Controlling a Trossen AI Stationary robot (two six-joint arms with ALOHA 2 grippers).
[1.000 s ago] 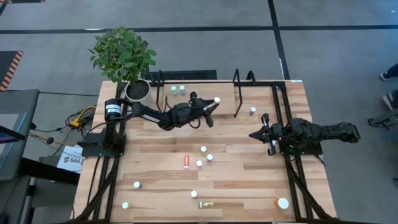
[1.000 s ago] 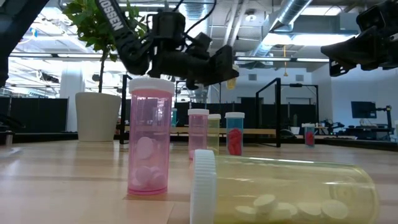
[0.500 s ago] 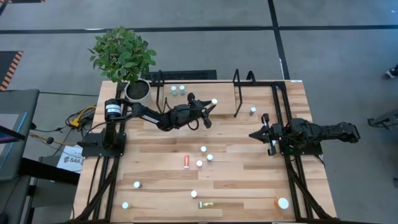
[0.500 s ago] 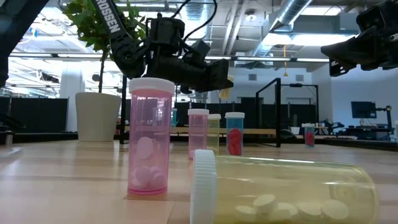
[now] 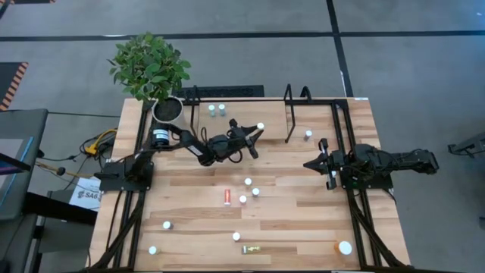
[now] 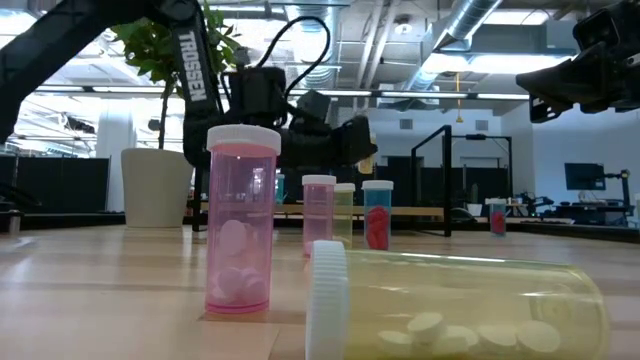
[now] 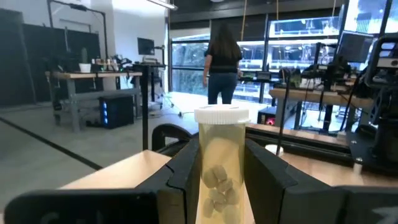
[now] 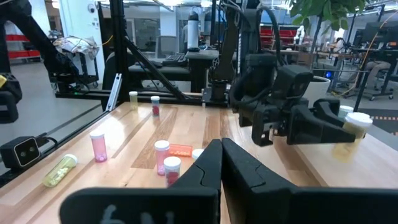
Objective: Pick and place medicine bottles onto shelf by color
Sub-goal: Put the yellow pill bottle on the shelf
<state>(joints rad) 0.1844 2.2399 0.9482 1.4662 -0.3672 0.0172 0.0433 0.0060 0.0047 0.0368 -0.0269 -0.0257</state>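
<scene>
My left gripper (image 5: 256, 132) is shut on a pale yellow bottle with a white cap (image 5: 261, 127), out over the front right part of the shelf (image 5: 250, 101). This bottle also shows in the left wrist view (image 7: 220, 163) and the right wrist view (image 8: 349, 129). Two white-capped bottles (image 5: 217, 109) stand on the shelf's left part. My right gripper (image 5: 307, 163) is shut and empty at the table's right side. Several loose bottles (image 5: 248, 190) stand or lie mid-table. My left gripper pinches the yellow bottle's body (image 7: 219, 155) below the cap, between its two fingers (image 7: 186, 171). The fingers lie about level, coming from the table's left side. The bottle stands upright, its cap (image 7: 221, 115) above the fingers, clear of the table.
A potted plant (image 5: 158, 72) stands at the far left corner. A bottle (image 5: 308, 135) stands right of the shelf's upright loop (image 5: 289, 114). A red bottle (image 5: 227, 197) and a yellow one (image 5: 251, 249) lie on their sides; a larger orange one (image 5: 345, 247) stands near right.
My left gripper has gone down and a little toward the table's near left, carrying the yellow bottle upright with it. My right arm has kept still.
</scene>
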